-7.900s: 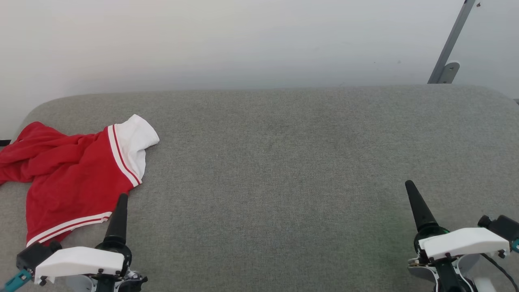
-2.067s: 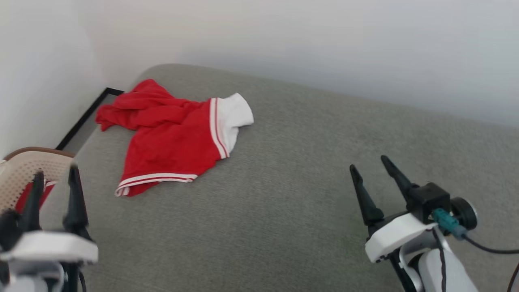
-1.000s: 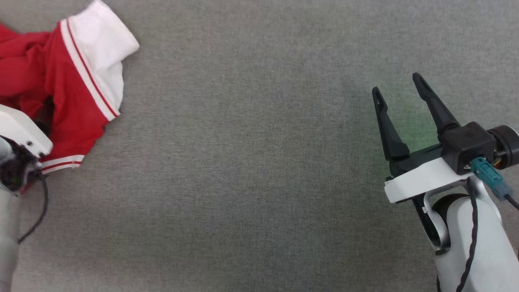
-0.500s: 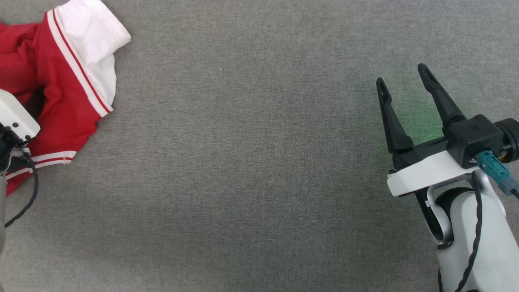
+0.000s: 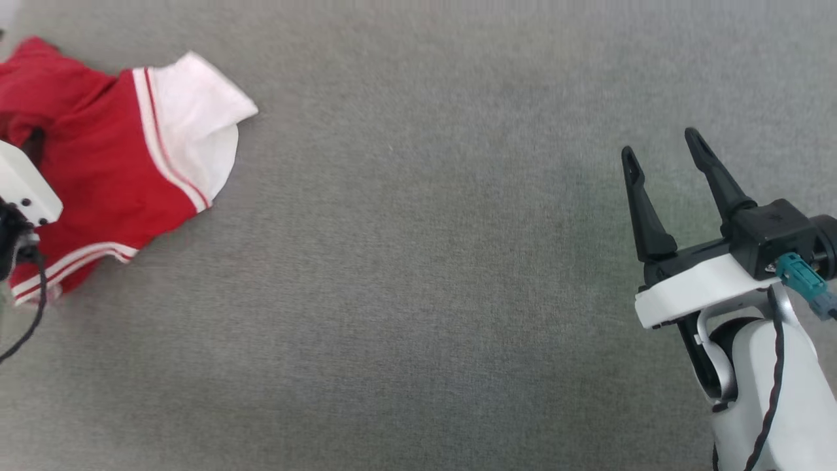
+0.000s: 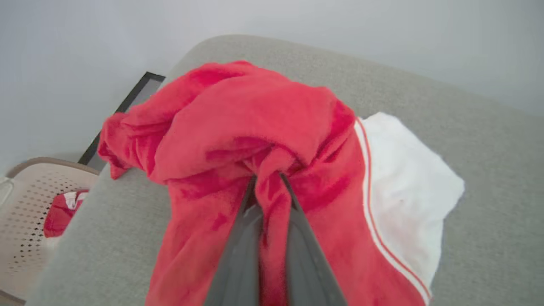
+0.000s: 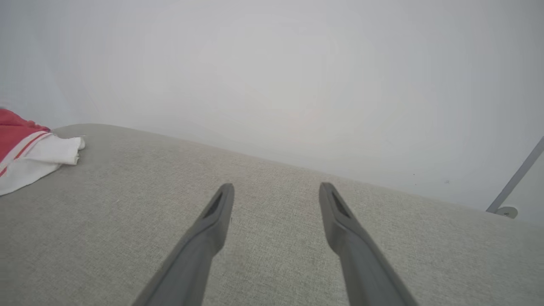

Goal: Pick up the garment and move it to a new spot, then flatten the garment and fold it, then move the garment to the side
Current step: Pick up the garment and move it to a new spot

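Garment (image 6: 255, 119) folds hide tips of left gripper (image 6: 267, 177) clamped on it; right gripper (image 5: 661, 142) spread wide.

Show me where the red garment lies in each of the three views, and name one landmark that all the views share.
Head view: garment at the upper left.
Left wrist view: garment in the centre, bunched; the left gripper has its jaws shut on it.
Right wrist view: garment at the left edge.
Shared landmark: its white cuff.
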{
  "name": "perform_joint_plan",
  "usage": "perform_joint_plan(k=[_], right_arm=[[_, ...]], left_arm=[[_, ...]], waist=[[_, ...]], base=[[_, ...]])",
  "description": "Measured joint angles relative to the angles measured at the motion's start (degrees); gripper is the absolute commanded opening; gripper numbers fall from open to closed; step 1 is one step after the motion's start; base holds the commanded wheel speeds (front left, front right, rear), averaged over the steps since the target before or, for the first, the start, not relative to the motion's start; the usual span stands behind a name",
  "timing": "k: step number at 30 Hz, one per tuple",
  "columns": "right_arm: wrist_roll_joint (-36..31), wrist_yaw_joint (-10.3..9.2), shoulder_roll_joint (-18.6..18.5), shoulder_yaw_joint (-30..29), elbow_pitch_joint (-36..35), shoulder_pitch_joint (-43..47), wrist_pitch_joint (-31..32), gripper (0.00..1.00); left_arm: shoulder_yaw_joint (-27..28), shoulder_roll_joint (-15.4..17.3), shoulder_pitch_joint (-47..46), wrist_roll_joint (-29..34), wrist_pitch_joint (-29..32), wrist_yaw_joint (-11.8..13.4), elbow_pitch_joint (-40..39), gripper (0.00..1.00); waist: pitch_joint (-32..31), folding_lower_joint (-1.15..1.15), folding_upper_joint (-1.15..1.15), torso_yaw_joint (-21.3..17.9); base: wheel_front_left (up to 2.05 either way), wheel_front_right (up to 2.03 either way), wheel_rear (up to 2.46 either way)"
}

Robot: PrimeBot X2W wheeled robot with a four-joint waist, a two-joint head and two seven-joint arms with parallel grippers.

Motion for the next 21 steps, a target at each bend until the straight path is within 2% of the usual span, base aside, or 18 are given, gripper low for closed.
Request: perform_joint_plan(k=[12, 21], right_arm=[[1.1, 0.00, 1.1, -1.9, 2.0, 4.5, -1.1, 1.00], [1.6, 0.00, 1.7, -3.7, 2.1, 7.0, -1.7, 1.00]], left_arm=[[-4.4, 6.8, 0.3, 1.2, -4.2, 0.0, -10.5, 0.00], [-5.5, 10.4, 0.4, 1.9, -0.8, 0.9, -21.5, 0.00]], waist=[[-10.7, 0.00, 0.00, 2.6], [-15.0, 0.00, 0.00, 4.4]], base=[[0.00, 0.00, 0.00], [0.00, 0.00, 0.00]])
